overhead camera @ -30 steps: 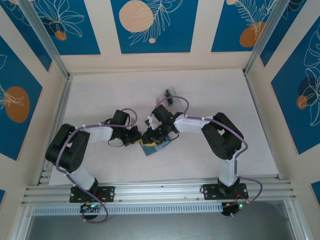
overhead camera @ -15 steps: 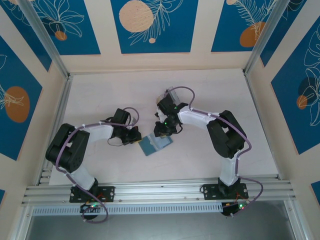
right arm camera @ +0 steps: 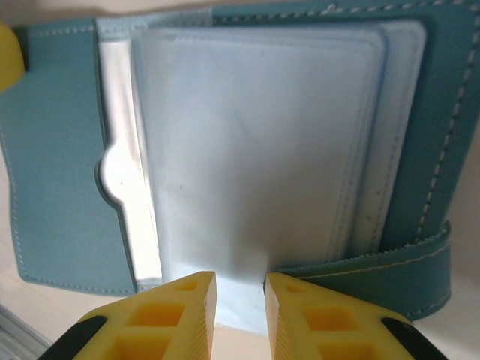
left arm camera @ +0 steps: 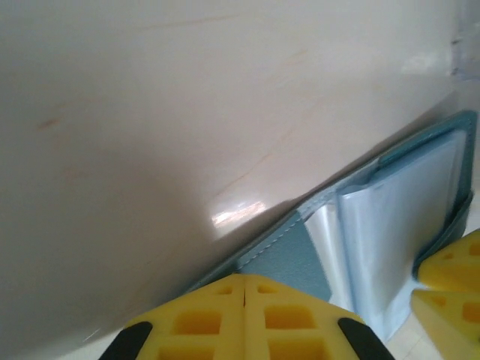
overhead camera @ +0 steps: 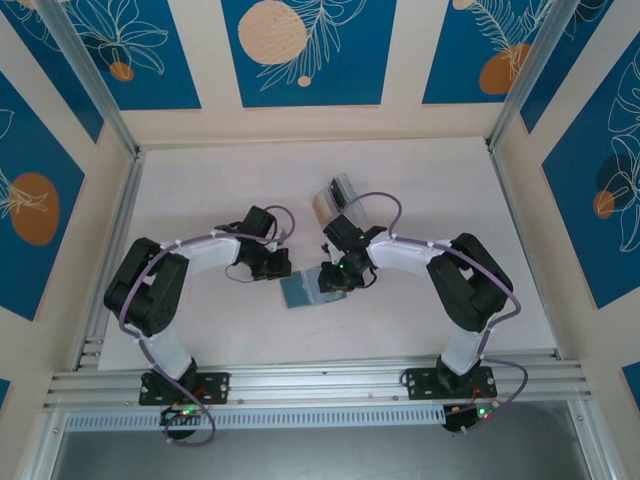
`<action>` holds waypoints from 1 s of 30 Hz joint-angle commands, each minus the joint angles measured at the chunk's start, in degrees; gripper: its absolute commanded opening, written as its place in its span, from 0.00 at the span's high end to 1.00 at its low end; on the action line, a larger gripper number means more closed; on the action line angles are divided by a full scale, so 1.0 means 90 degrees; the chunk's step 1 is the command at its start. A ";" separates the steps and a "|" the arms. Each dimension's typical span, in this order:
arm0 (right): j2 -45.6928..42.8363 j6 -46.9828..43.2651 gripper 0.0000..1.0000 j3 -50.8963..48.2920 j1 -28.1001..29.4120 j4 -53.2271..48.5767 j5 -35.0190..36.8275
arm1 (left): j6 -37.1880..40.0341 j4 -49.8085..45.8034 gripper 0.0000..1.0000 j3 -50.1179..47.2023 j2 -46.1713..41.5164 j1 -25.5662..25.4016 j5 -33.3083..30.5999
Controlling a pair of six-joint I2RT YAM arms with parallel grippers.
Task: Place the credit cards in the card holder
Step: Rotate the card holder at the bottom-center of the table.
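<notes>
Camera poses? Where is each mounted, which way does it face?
Top external: above and behind the bases, facing down at the table; both arms, left end effector, right end effector.
Left wrist: low, skimming the table toward the card holder; its own end effector shut at bottom.
Right wrist: looking down onto the open holder; its own end effector at bottom.
Shared: all three see the holder.

Matt teal card holder [right arm camera: 60,187] on my smooth, pale worktop [left arm camera: 150,112].
Its cover looks leather-like with pale stitching; the inner pockets [right arm camera: 255,135] are cloudy, glossy plastic. The worktop carries a soft sheen; my right tool [right arm camera: 238,285] has yellow moulded-plastic fingers [right arm camera: 180,315].
</notes>
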 commanded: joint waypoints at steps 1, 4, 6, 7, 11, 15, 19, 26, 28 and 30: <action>-0.0118 0.0595 0.74 -0.0562 0.0078 -0.0303 -0.0262 | 0.0360 -0.0469 0.93 0.0458 0.0205 -0.0194 -0.0322; -0.0477 0.0864 0.73 -0.0792 0.0074 -0.0097 -0.0247 | 0.0278 -0.0571 0.92 0.0646 0.0077 -0.0227 -0.0479; -0.0612 0.0828 0.71 -0.0697 0.0069 -0.0195 0.0036 | 0.0176 -0.0597 0.88 0.0674 -0.0167 -0.0239 -0.0437; -0.0675 0.0748 0.71 -0.0571 0.0084 -0.0306 0.0203 | 0.0103 -0.0563 0.87 0.0648 -0.0316 -0.0261 -0.0328; -0.0798 0.0293 0.68 -0.0011 0.0091 -0.0715 0.0549 | -0.0289 -0.0347 0.85 0.0359 -0.0704 -0.0359 0.0168; -0.0850 -0.0098 0.66 0.0478 0.0075 -0.1040 0.0597 | -0.0611 -0.0132 0.85 -0.0013 -0.0937 -0.0603 0.0239; -0.0823 -0.0490 0.67 0.0877 0.0062 -0.1303 0.0679 | -0.0859 0.0031 0.85 -0.0195 -0.1067 -0.0879 0.0206; -0.0391 -0.0865 0.78 0.1167 -0.0177 -0.1407 0.0546 | -0.0560 -0.0422 0.84 0.0046 -0.1070 -0.0929 -0.0137; -0.0292 -0.0987 0.77 0.1199 -0.0255 -0.1469 0.0611 | -0.0492 -0.0479 0.84 0.0109 -0.0963 -0.0926 -0.0071; -0.0227 -0.1055 0.78 0.1195 -0.0292 -0.1519 0.0710 | -0.0457 -0.0581 0.85 0.0206 -0.0978 -0.0931 -0.0118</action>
